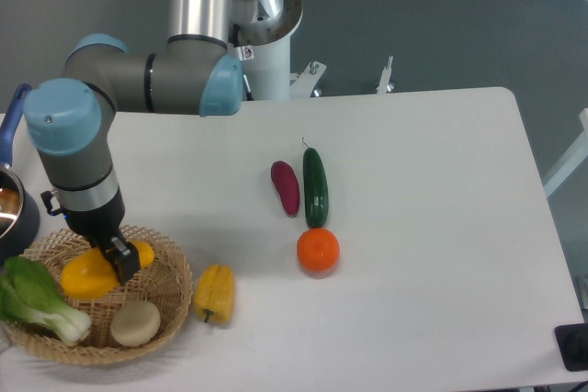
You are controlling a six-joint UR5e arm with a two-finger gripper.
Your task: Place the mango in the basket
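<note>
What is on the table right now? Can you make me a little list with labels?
gripper: the two-finger gripper is shut on the smooth yellow oval mango, over the basket
basket: round tan woven wicker basket, front left of the table
already in basket: leafy green bok choy; pale round flat vegetable
beside basket: lobed yellow bell pepper, on the table to its right
table middle: round orange fruit; dark green cucumber; purple eggplant
left edge: dark pot with blue handle
</note>
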